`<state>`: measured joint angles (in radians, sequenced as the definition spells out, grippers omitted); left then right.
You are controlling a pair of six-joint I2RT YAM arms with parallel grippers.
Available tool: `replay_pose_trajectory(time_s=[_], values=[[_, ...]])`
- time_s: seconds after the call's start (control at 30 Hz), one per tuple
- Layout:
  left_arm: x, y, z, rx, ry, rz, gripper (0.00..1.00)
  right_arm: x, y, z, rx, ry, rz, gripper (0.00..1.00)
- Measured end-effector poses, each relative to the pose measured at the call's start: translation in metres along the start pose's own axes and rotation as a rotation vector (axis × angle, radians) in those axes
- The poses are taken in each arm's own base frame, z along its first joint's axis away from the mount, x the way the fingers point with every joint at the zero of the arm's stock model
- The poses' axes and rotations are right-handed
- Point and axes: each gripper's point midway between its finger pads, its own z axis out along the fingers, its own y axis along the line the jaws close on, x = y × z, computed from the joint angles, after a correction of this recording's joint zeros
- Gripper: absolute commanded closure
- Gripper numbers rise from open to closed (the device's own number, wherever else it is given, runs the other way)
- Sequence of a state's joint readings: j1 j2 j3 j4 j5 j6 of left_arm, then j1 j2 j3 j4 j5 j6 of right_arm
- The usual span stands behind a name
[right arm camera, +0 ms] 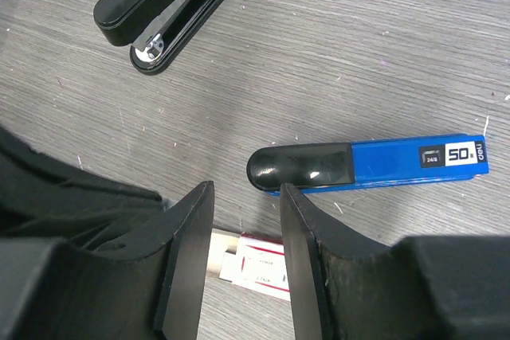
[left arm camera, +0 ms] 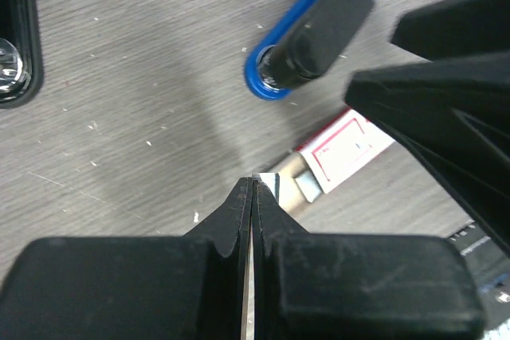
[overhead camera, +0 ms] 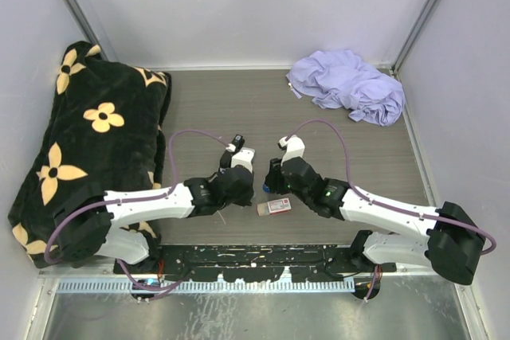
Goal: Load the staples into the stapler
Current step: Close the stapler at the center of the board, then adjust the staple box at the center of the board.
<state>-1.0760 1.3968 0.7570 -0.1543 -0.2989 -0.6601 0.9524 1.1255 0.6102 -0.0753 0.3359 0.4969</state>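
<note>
Near the middle of the top view, the box of staples (overhead camera: pixel 279 206) lies flat on the grey surface (overhead camera: pixel 223 109), between the two arms. It is white with a red label.

The left gripper (left arm camera: pixel 253 185) has its jaws pressed together. A tiny shiny bit sits at their tips, and I cannot tell if they pinch it. The box is just past those tips, toward the right of the left wrist view, with its pale inner tray slid part way out.

The right gripper (right arm camera: pixel 245 189) has its jaws apart, and the box shows between them at the bottom of the right wrist view.

The blue stapler (right arm camera: pixel 374 166) lies just above the box there. The black stapler (right arm camera: pixel 167 5) lies in the upper left, well apart.

A flowery black blanket (overhead camera: pixel 96 141) fills the left of the top view, and a purple cloth (overhead camera: pixel 351 85) is bunched in the upper right.
</note>
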Motion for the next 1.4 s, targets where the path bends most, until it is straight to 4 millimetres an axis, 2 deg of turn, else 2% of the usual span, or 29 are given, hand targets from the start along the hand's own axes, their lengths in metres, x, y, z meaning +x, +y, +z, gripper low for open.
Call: replay_pose_trajectory(time_s=[0.1,0.2,0.5,0.8,1.1,1.4], values=[[-0.002,-0.013,-0.011,0.03,-0.021,-0.014,1.0,0.0,-0.001,-0.001,0.0,-0.003,0.002,0.56],[0.006,-0.02,-0.015,0.039,-0.007,-0.021,1.0,0.0,-0.001,-0.002,-0.001,-0.005,0.005,0.56],[0.034,-0.032,-0.01,0.001,0.032,-0.079,1.0,-0.009,0.0,-0.01,-0.019,-0.04,0.023,0.56],[0.042,-0.031,0.002,-0.06,0.04,-0.101,1.0,-0.008,-0.002,-0.015,-0.023,-0.048,0.027,0.55],[0.04,-0.034,0.013,-0.092,0.038,-0.09,1.0,-0.005,-0.006,-0.017,-0.015,-0.052,0.028,0.56],[0.045,-0.03,0.021,-0.122,0.048,-0.076,0.96,-0.006,-0.008,-0.018,-0.009,-0.053,0.029,0.55]])
